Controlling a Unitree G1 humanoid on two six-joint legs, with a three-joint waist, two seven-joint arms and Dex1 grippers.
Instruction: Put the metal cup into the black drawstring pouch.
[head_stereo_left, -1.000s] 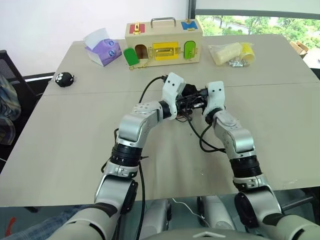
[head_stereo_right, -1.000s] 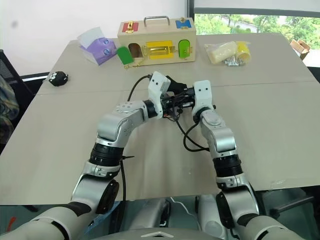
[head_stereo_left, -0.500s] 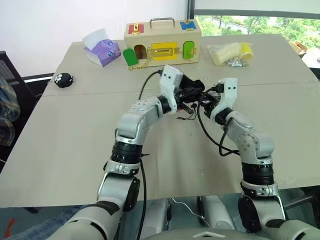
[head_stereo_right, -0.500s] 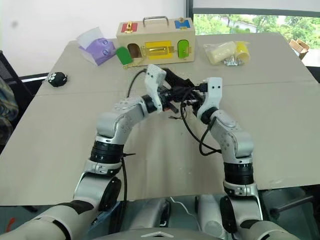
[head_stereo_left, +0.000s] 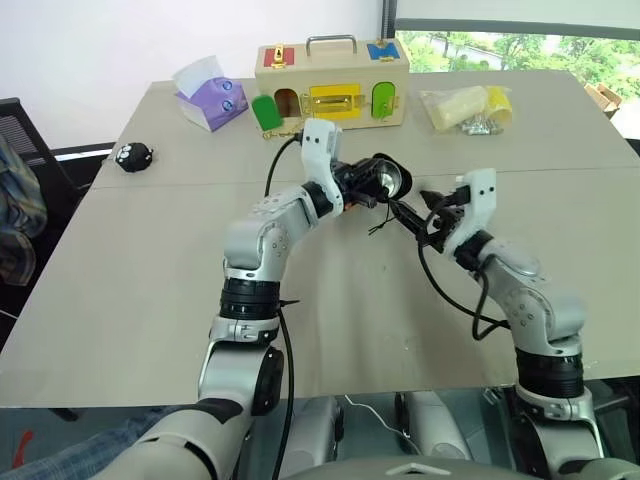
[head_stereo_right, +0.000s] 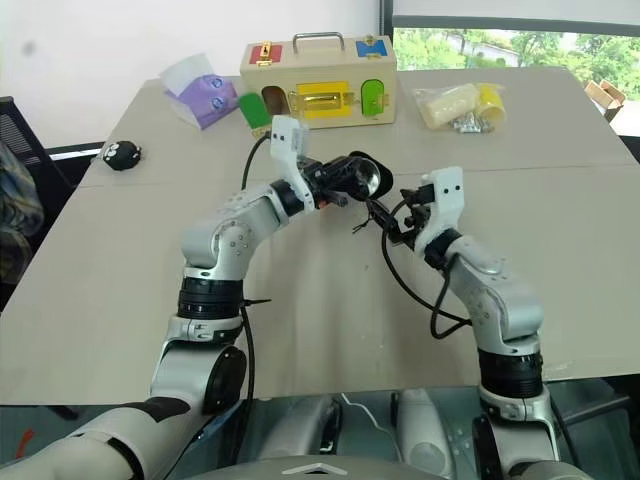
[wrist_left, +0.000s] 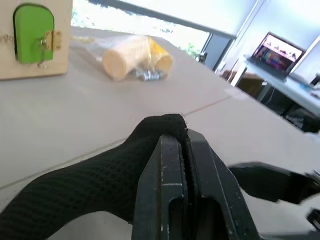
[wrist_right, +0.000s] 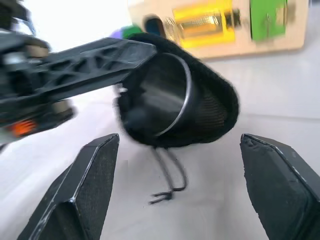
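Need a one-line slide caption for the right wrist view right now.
Metal cup sits inside the black drawstring pouch, pinched by the left gripper, with the right gripper open in front of it.

Beige table, white wall, sunlit window.

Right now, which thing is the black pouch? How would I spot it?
Find the wooden latch box at the table's far edge, then come toward the robot. The black drawstring pouch hangs pinched in the left claw above the table. Unlike the spotted black ball, a shiny metal cup sits inside it.
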